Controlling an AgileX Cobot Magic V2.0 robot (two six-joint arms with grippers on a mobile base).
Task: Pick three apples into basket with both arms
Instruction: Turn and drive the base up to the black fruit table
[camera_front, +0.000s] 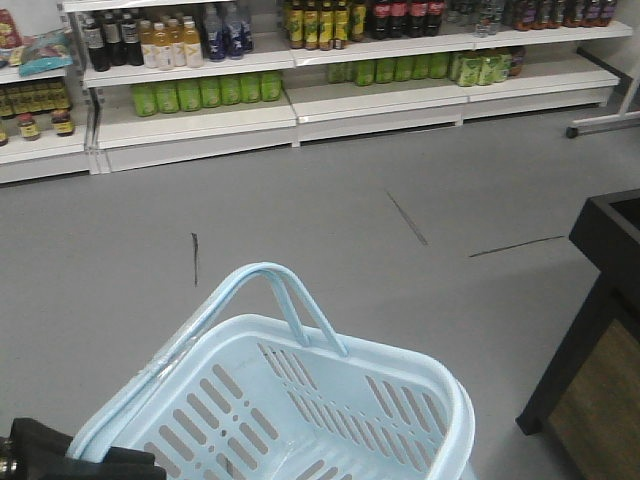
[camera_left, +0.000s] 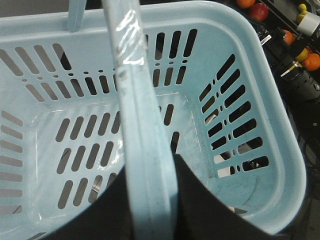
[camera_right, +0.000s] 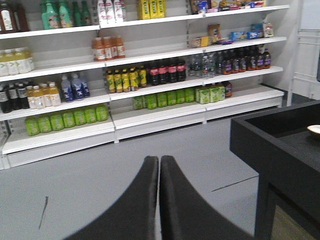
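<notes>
Grey shop floor (camera_front: 300, 200) runs back to white shelves (camera_front: 380, 95) packed w/ bottles, green ones on the lower row. We see the basket (camera_front: 300, 400) low in the front view, above the floor, its hoop handle (camera_front: 290, 300) raised. To the right stands a black surface (camera_front: 605, 235).

From the left wrist cam we look down onto the basket's slotted base and walls. The left gripper (camera_left: 149, 169) has its jaws pinching the hoop handle, a dark finger each side of it.

Past the basket's far corner, top right of that view, a red apple (camera_left: 259, 11) sits among oranges (camera_left: 311, 61) and yellow fruit (camera_left: 302, 7), well apart from the basket.

The right gripper (camera_right: 159, 160) has its jaws pressed together w/ nothing between, facing the shelves; the black surface is just to its right.
</notes>
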